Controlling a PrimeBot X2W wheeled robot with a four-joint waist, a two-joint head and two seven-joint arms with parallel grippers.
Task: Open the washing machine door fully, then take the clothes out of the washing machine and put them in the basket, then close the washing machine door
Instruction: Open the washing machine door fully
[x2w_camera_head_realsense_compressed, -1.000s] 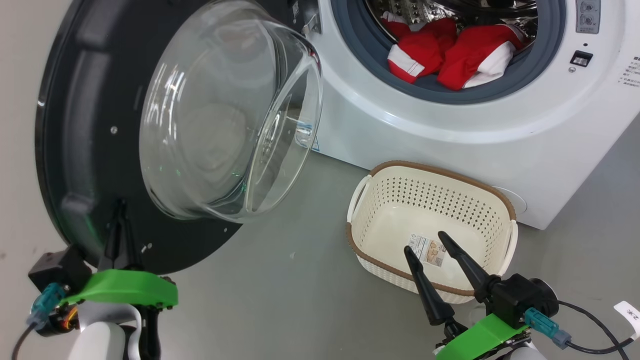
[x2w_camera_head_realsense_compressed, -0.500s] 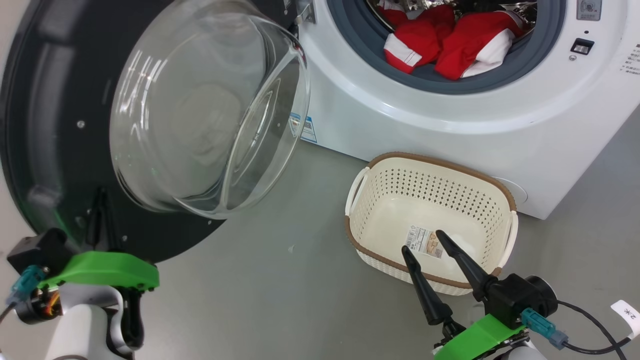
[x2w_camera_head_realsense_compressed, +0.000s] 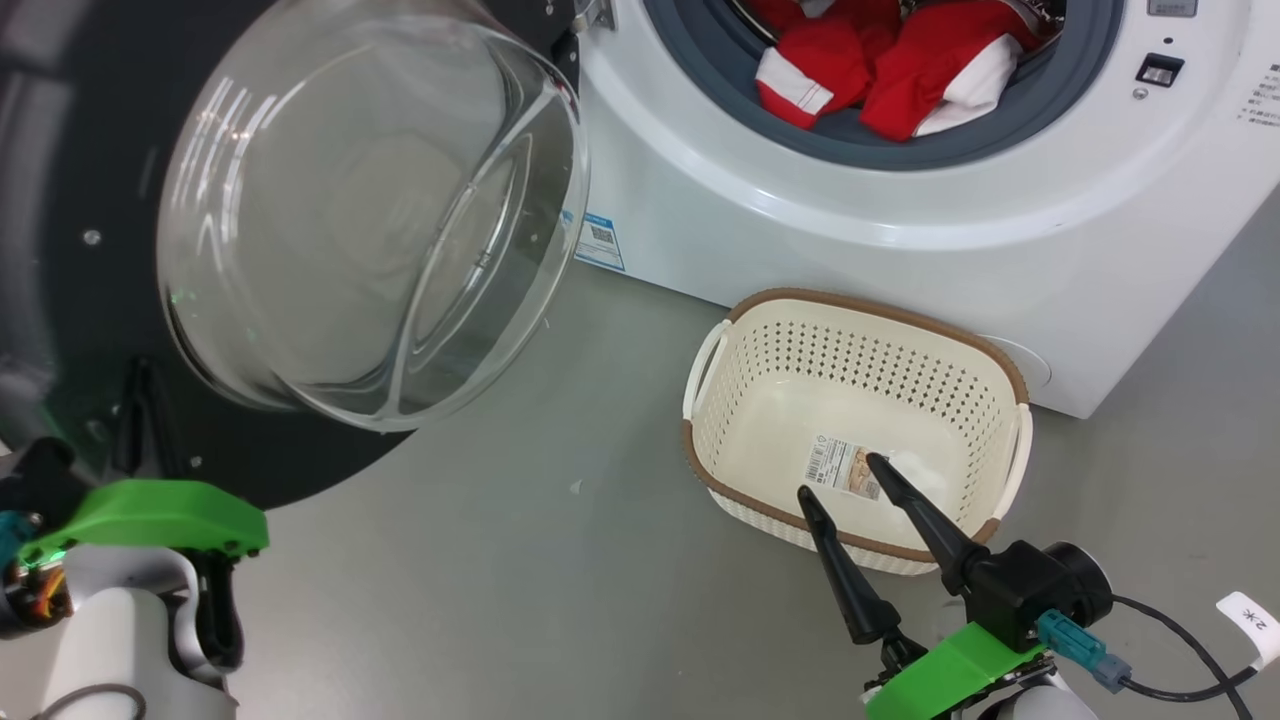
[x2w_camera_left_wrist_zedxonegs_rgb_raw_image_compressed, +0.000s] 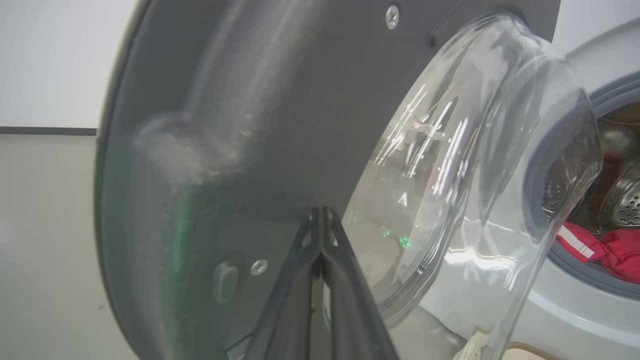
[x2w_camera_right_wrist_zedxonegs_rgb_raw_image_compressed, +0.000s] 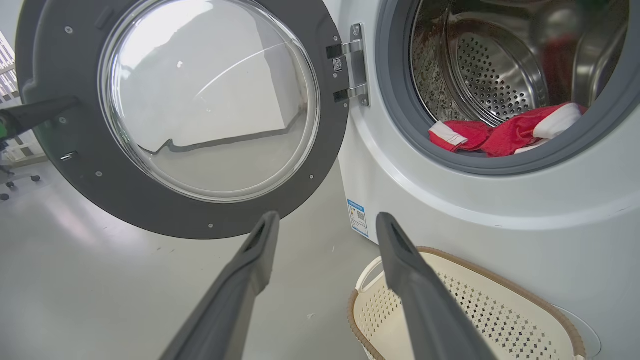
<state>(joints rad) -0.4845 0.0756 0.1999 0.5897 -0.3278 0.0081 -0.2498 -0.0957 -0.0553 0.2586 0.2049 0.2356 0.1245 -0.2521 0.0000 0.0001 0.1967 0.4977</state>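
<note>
Head view: the door (x2w_camera_head_realsense_compressed: 90, 250) of the washing machine (x2w_camera_head_realsense_compressed: 800, 240) hangs well out to my left, with its glass bowl (x2w_camera_head_realsense_compressed: 370, 210) bulging toward me. That leaves the mouth of the machine unblocked. I judge the opening step close to done. Whether the door is at the end of its swing I cannot tell from here.

In the left wrist view my left gripper (x2w_camera_left_wrist_zedxonegs_rgb_raw_image_compressed: 322, 214) has its fingers pinched together with nothing between them. The tips are up against the dark inner face of the door, beside the bowl. It looks like a push, though I cannot confirm real contact.

The clothes (x2w_camera_head_realsense_compressed: 900, 70), red with white panels, lie bunched at the front lip of the drum (x2w_camera_right_wrist_zedxonegs_rgb_raw_image_compressed: 490, 65), resting on the grey ring. Neither piece has been taken out yet.

The basket (x2w_camera_head_realsense_compressed: 850, 370) stands on the floor (x2w_camera_head_realsense_compressed: 560, 560) just in front of the machine, below the opening. There is nothing in it but its paper label.

My right gripper (x2w_camera_head_realsense_compressed: 838, 475) hovers over the near side of the basket with its fingers spread wide, carrying nothing.

So I count one step nearly finished. Both garments are left to fetch and drop in the basket, and the door is left to shut last.
</note>
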